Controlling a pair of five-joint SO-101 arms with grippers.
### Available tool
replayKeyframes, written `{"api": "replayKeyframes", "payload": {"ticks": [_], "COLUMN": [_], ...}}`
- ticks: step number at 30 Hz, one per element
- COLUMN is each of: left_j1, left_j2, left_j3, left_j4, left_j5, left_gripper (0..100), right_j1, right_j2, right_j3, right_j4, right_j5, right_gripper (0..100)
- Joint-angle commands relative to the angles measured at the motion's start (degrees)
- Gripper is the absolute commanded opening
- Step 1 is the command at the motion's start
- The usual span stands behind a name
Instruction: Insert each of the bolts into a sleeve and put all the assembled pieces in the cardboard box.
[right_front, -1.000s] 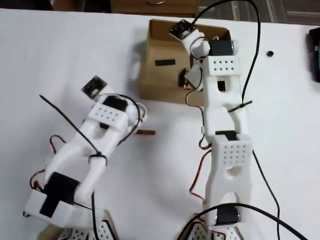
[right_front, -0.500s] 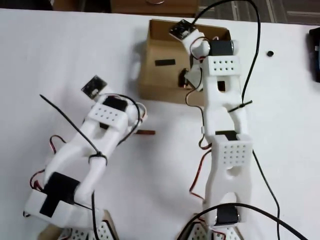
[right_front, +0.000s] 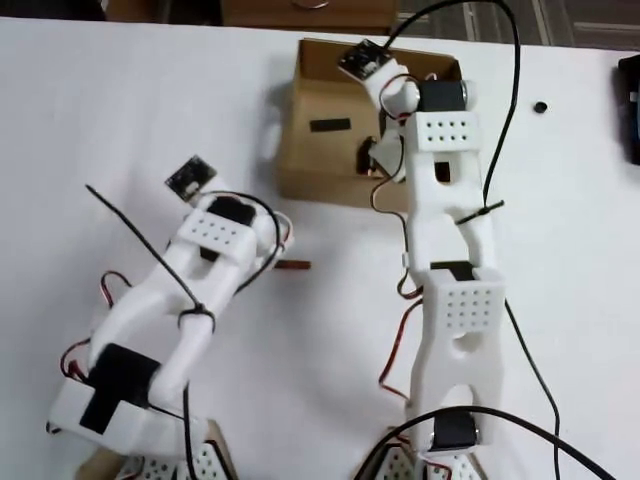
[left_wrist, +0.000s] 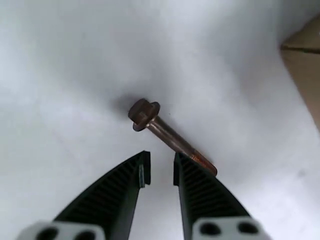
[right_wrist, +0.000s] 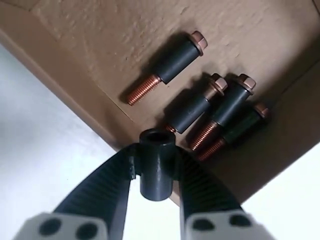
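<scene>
Find the left pincer (left_wrist: 161, 162) low over the white table (left_wrist: 75, 60), parted by a narrow gap and gripping nothing. Note the copper-brown hex-flange bolt (left_wrist: 167, 135) lying flat on the table just beyond the fingertips, aslant to the gap, threaded end at one finger's tip; cannot tell contact there. Locate the same bolt in the high view (right_front: 293, 265), on open table between the two arms, near the brown cardboard box (right_front: 320, 160) but outside it. Find the right pincer (right_wrist: 156, 152) over the box edge, clamped on a black cylindrical sleeve (right_wrist: 156, 175), bore facing the wrist camera and empty. Count four assembled bolt-and-sleeve pieces (right_wrist: 175, 60) on the box floor, three bunched side by side, one apart. Judge the last pairing not yet made. Risks: expect a nudge or roll of the round bolt rather than a firm hold on closing from here, given a gap narrow and skewed to the shank; fear too little free length for entering the sleeve on gripping near the threads; fear a jam, or the sleeve knocked askew in its grip, on poor alignment of thread tip and bore; fear an unfilled sleeve dropped into the box on any release here. Read no brand, label or writing; note only a dark rectangular shape (right_front: 330, 126) on the box floor, nothing legible.
</scene>
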Motion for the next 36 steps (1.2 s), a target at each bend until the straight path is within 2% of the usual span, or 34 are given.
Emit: {"api": "replayKeyframes", "payload": {"ticks": [1,6,16,22,36], "left_j1": [0.4,0.5,0.2,-2.2,-9.5], "left_j2": [-0.5,-0.3,0.3,7.6,8.7], "left_j3": [0.1,-0.2,3.8,3.5,1.8], "left_j4": [0.4,0.0,-6.6,-9.0,-8.1], "left_j5": [-0.6,-0.4,1.0,1.0,1.0], "left_gripper": [13,21,21,21,21], "right_j1": [-0.6,-0.6,-0.6,-0.5,-0.6], "right_j2": [-0.3,-0.3,-0.3,-0.3,3.5], "right_j3": [-0.4,-0.4,-0.4,-0.3,-0.7], "right_j4": [-0.3,-0.4,-0.3,-0.1,-0.2], "right_j5": [0.0,0.0,0.0,0.0,0.0], "right_gripper": [2.1,2.1,2.1,2.1,2.1]}}
